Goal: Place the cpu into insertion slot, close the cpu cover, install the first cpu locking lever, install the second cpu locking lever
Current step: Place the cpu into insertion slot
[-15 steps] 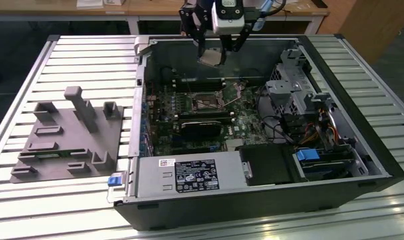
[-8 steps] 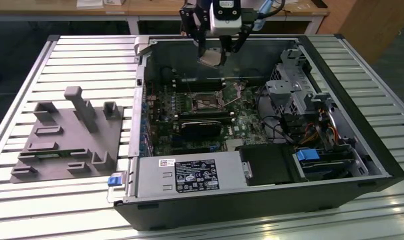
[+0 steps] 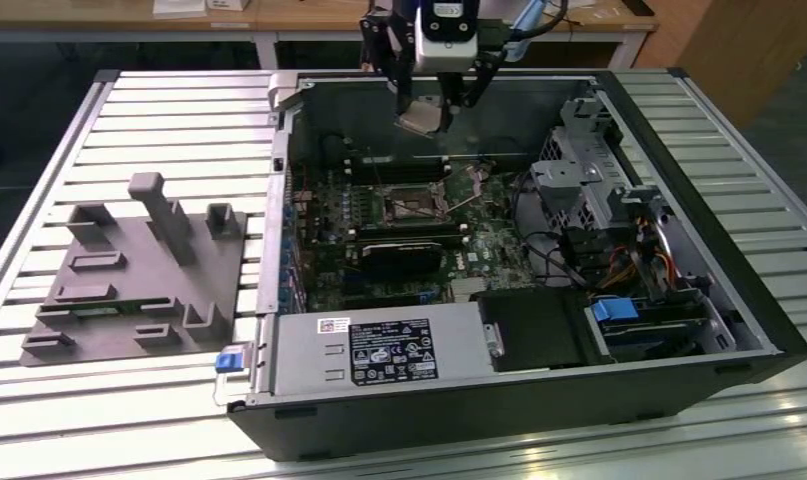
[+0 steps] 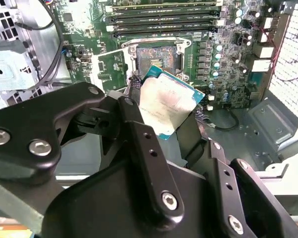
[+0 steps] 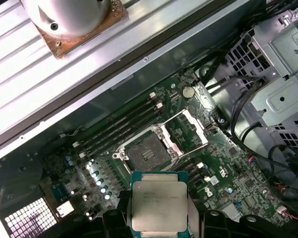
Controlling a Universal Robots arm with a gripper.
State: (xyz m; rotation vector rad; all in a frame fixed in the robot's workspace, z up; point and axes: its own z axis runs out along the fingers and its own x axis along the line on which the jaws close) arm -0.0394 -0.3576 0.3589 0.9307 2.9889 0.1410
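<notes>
My gripper [image 3: 430,112] hangs above the far part of the open computer case [image 3: 286,180], shut on the cpu [image 3: 422,121]. In both wrist views the cpu [image 5: 159,204] [image 4: 165,104] is a flat square chip with a dull silver top and a green rim, pinched at two opposite edges by the black fingers [image 5: 195,210]. It is well above the motherboard and a little tilted. The insertion slot [image 5: 147,153] [image 4: 157,58] [image 3: 410,206] lies bare below it. The cpu cover [image 5: 189,130] [image 4: 111,67] is swung open beside the slot.
Memory slots [image 5: 120,130] run along one side of the socket, and a black heat sink block [image 3: 400,258] sits on the near side. A drive cage [image 3: 583,180], cables [image 3: 583,262] and the power supply [image 3: 376,352] fill the case. A grey fixture [image 3: 136,270] stands on the slatted table [image 3: 176,110].
</notes>
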